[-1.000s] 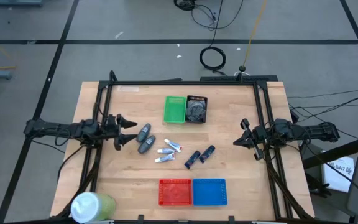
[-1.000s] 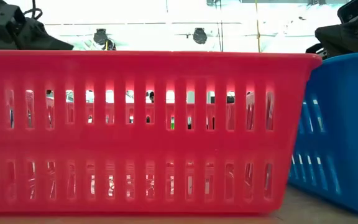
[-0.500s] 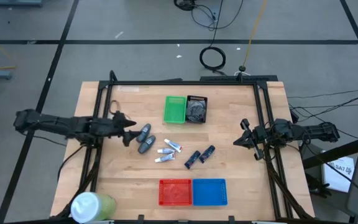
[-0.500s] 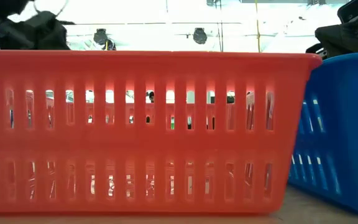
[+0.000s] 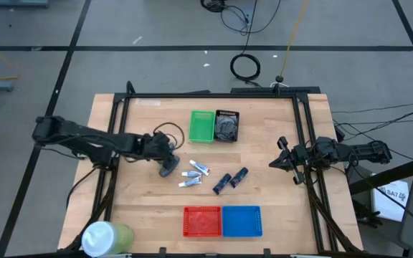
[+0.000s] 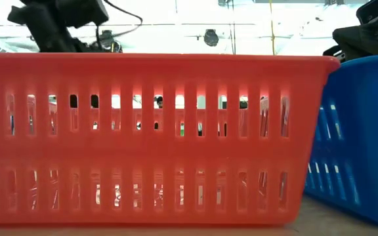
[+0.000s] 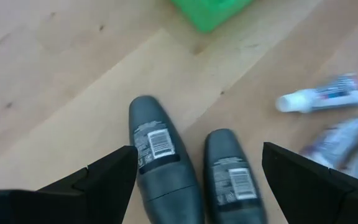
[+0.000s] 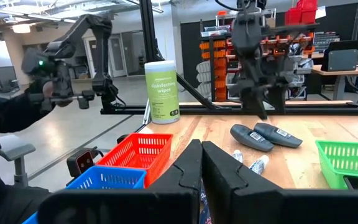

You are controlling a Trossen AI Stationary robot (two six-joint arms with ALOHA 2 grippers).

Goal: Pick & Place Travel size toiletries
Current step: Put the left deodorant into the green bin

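My left end effector [image 7: 191,171] hangs directly above the two grey oval containers [image 7: 166,168], fingers spread wide so that both dark fingertips [image 7: 107,177] stand outside the pair, one on each flank. I judge this wide stance is deliberate: the two ovals lie side by side, nearly touching, labels up, so a narrow spread would land on top of one instead of straddling it. I am not yet touching either of them.

Taking the green tray [image 5: 202,126] as landmark: the grey containers lie on the bench [image 5: 135,201] just off the tray's near-left corner, toward my left arm. The white-silver tubes [image 5: 195,170] sit a little further from the tray, scattered loosely beside the ovals. The dark navy tubes [image 5: 229,179] lie beyond those, below the black tray [image 5: 227,126] that touches the green tray's right side. The red tray [image 5: 202,221] and blue tray [image 5: 241,221] stand together at the bench edge opposite the green tray, probably the drop places.

My right end effector [image 8: 201,165] waits well to the right of the green tray, fingers pressed together and empty, clear of the work.
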